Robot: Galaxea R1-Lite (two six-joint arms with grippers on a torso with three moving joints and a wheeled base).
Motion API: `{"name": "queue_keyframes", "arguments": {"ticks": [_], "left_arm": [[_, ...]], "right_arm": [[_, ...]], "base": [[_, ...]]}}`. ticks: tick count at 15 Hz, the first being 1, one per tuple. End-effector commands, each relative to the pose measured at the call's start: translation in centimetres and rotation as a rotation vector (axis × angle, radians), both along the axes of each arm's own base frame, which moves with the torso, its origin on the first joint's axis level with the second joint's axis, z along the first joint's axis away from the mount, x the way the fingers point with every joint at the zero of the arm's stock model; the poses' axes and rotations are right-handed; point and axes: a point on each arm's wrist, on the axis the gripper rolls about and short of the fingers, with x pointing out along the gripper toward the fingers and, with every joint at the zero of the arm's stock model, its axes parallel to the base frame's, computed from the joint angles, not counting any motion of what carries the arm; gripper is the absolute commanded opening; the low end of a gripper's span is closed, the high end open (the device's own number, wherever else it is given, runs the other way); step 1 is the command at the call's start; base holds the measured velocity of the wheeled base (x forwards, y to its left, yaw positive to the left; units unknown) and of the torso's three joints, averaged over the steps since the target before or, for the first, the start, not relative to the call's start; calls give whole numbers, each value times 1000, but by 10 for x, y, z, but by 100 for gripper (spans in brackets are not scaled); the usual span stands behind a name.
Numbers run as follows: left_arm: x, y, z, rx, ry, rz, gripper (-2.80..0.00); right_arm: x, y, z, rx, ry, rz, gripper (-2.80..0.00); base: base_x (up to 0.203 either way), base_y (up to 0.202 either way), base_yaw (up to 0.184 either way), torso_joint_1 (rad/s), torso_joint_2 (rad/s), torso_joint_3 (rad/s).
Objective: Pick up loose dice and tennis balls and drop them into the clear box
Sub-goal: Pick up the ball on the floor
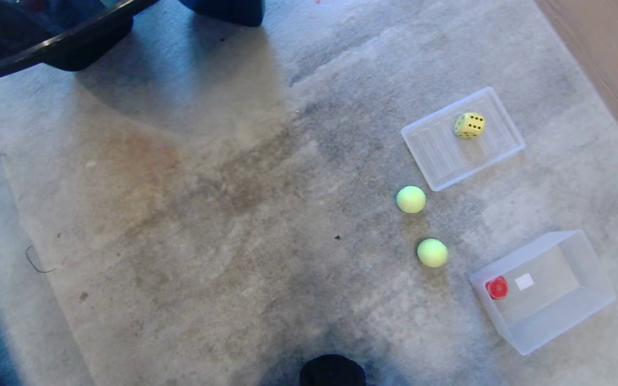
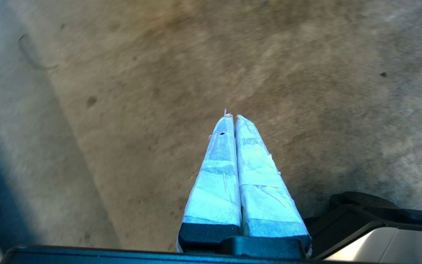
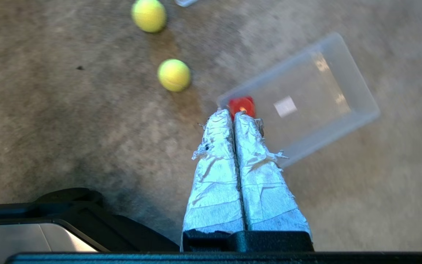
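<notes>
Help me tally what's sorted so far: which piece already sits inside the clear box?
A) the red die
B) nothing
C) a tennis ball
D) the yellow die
A: the red die lies inside the clear box, near one end wall, while the yellow die rests on the flat lid and both tennis balls lie on the floor.

One die (image 1: 497,288) in clear box (image 1: 582,316); another die (image 1: 469,125) on lid (image 1: 438,155) behind; two tennis balls (image 1: 411,199) between, left.
</notes>
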Motion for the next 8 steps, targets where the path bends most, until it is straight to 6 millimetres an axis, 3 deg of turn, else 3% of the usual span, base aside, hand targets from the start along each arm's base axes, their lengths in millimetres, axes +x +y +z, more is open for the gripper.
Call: {"name": "queue_keyframes", "arguments": {"ticks": [1,3,8], "left_arm": [[0,0,0,-7,0,3,-280],[0,0,0,-7,0,3,-280],[0,0,0,-9,0,3,-280]], "right_arm": [[2,0,-7,4,23,0,-280],[2,0,-7,4,23,0,-280],[2,0,-7,4,23,0,-280]], "base": [[2,-5,158,-1,2,2],[1,-2,109,6,4,0],[0,0,0,0,0,0]]}}
